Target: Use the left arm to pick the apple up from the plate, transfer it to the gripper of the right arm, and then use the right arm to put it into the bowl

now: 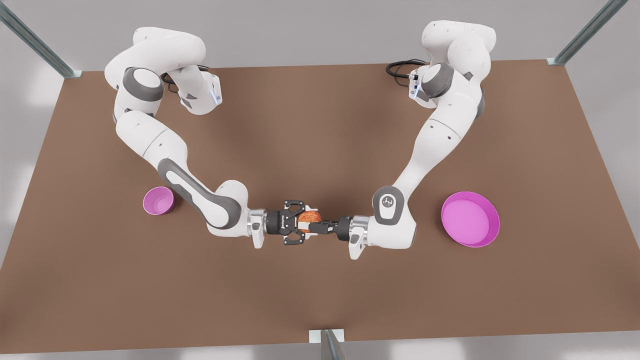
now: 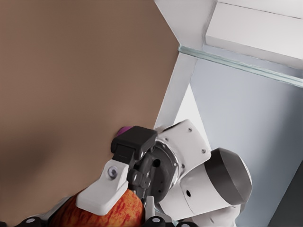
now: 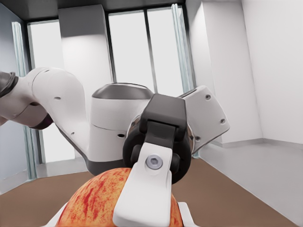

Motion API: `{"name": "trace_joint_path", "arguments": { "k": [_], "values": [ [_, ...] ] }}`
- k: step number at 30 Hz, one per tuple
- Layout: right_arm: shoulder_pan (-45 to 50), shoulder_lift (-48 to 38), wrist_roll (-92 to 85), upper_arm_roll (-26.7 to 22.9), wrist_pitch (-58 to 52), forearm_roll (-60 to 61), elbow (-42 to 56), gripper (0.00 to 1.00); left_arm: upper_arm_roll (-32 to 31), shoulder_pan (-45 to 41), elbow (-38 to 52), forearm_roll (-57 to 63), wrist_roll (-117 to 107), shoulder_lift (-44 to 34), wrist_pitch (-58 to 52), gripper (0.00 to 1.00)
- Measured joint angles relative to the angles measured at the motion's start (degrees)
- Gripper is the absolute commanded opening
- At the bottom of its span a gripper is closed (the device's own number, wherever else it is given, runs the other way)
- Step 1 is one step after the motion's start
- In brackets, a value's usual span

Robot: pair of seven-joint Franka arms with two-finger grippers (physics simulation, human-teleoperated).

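Observation:
The red-orange apple (image 1: 310,217) hangs above the table's middle, between two grippers that meet tip to tip. My left gripper (image 1: 316,227) reaches in from the front view's right and is shut on the apple (image 2: 106,213). My right gripper (image 1: 303,222) comes from the front view's left, its fingers spread above and below the apple (image 3: 102,201) and lying against it. The left gripper's white finger (image 3: 144,191) lies on the fruit in the right wrist view. The pink plate (image 1: 470,219) lies empty at the front view's right. The small pink bowl (image 1: 158,200) stands at the left.
The brown table (image 1: 320,290) has its front edge near a metal post (image 1: 327,345). Metal frame posts (image 1: 585,32) stand at its back corners. Both arm bases sit at the back edge, and the right arm's elbow passes close to the bowl.

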Motion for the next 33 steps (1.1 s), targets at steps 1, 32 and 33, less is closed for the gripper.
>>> {"name": "trace_joint_path", "arguments": {
  "k": [1, 32, 33],
  "values": [
    [-0.02, 0.0, -0.07, 0.0, -0.01, 0.03, 0.0, 0.73, 0.0, 0.0, 0.0, -0.02, 0.03, 0.0, 0.0, 0.76],
    [-14.5, -20.8, 18.63, -9.62, -28.58, -95.15, 2.03, 0.73, 21.86, 8.13, -27.81, 59.59, -2.03, -53.04, -43.34, 1.0],
    [-13.49, -22.49, 18.98, -12.4, -30.26, -96.47, 1.65, 0.73, 21.77, 7.91, -27.67, 59.71, -2.41, -53.08, -43.91, 1.0]
  ]
}}
